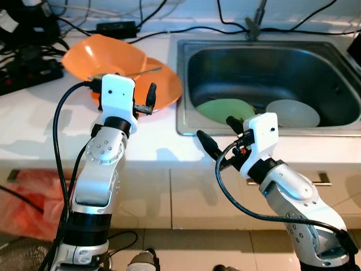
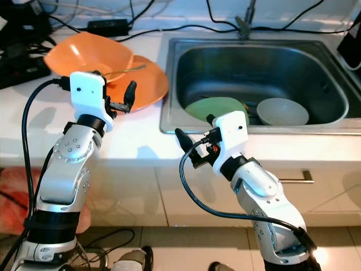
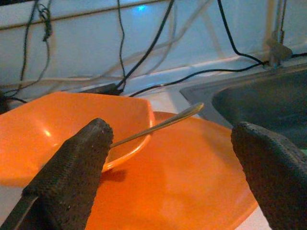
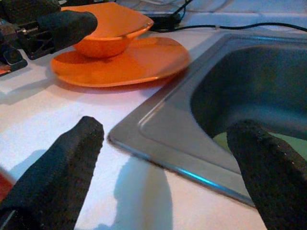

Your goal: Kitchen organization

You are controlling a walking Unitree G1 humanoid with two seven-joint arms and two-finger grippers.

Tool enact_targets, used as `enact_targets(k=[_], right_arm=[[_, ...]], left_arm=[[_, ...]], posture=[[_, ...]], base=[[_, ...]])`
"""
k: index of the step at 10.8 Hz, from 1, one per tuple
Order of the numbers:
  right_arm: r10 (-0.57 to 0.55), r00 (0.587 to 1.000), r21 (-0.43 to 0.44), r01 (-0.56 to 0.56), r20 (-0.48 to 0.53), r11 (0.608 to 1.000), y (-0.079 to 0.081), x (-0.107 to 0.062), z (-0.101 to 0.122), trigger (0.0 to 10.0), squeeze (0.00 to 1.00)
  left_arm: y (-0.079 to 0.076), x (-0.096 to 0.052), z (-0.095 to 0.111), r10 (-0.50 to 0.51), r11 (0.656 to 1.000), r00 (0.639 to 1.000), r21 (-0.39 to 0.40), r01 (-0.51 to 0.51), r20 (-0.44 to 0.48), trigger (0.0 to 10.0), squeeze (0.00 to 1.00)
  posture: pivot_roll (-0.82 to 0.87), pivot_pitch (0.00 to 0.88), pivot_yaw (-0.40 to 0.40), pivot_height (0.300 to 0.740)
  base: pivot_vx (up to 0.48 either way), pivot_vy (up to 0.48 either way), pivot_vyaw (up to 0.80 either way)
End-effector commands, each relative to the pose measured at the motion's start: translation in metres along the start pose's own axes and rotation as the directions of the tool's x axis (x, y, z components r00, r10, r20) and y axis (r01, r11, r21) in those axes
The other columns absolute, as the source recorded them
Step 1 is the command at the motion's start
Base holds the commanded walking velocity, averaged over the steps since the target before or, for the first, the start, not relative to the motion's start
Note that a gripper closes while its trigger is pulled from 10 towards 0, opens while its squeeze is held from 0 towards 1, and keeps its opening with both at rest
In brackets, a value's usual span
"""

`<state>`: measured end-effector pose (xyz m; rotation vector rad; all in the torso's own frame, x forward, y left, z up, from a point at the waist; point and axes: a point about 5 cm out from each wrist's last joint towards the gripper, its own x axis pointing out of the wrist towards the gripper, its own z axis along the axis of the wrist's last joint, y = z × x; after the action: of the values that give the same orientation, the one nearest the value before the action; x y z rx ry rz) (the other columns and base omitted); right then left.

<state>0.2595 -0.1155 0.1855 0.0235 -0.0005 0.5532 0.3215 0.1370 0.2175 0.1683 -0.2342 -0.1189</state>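
Note:
An orange bowl [image 1: 104,56] leans on an orange plate [image 1: 166,87] on the white counter [image 1: 45,118], left of the steel sink [image 1: 181,90]. A metal spoon [image 1: 144,70] lies across the bowl's rim. My left gripper [image 3: 172,143] is open just in front of the plate's near edge, with nothing between its fingers. In the sink lie a green plate [image 1: 223,110] and a pale bowl [image 1: 293,113]. My right gripper [image 1: 219,132] is open and holds nothing. It hovers over the counter at the sink's front left corner.
A power strip [image 1: 28,73], a black adapter [image 1: 115,27] and several cables run along the back of the counter. The faucet [image 1: 256,22] stands behind the sink. A red bag [image 1: 28,203] hangs at the left, against the cabinet fronts.

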Motion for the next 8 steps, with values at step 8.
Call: enact_targets(k=[8], right_arm=[[-0.015, 0.999, -0.008, 0.016, 0.051, 1.0, 0.0013, 0.0017, 0.0087, 10.0, 0.0]], left_arm=[[-0.0002, 0.0012, 0.0085, -0.005, 1.0, 1.0, -0.01, 0.005, 0.027, 10.0, 0.0]], posture=[[0.13, 0.156, 0.019, 0.74]], base=[[0.258, 0.0, 0.0]])
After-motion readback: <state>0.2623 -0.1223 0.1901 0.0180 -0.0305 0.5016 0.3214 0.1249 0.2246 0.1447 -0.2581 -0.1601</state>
